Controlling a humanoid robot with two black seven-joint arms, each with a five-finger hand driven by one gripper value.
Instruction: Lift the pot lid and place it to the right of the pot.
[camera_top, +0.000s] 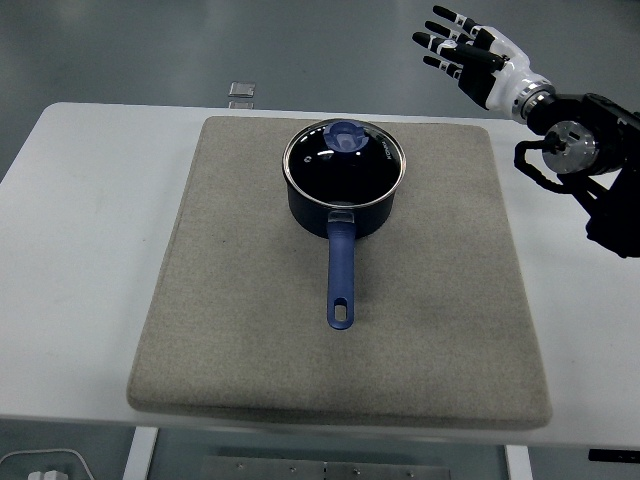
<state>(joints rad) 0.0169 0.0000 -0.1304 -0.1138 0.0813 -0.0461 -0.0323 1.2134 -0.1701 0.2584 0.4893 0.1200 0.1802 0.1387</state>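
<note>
Pot (343, 195): dark blue saucepan, sitting upper centre of frame on a grey mat (240, 330) covering the white tabletop (80, 230); handle pointing toward the bottom edge. Pot lid (345, 158): glass, blue knob, resting on the pot. Right hand (475, 62): hovering upper right, fingers spreading wide, holding nothing, well apart from the lid.

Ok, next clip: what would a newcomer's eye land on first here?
Probably the dark blue pot on the far middle of the grey mat, its glass lid on and its long handle pointing toward the near edge. Then the right hand, raised open at top right, well clear of the pot.
</note>
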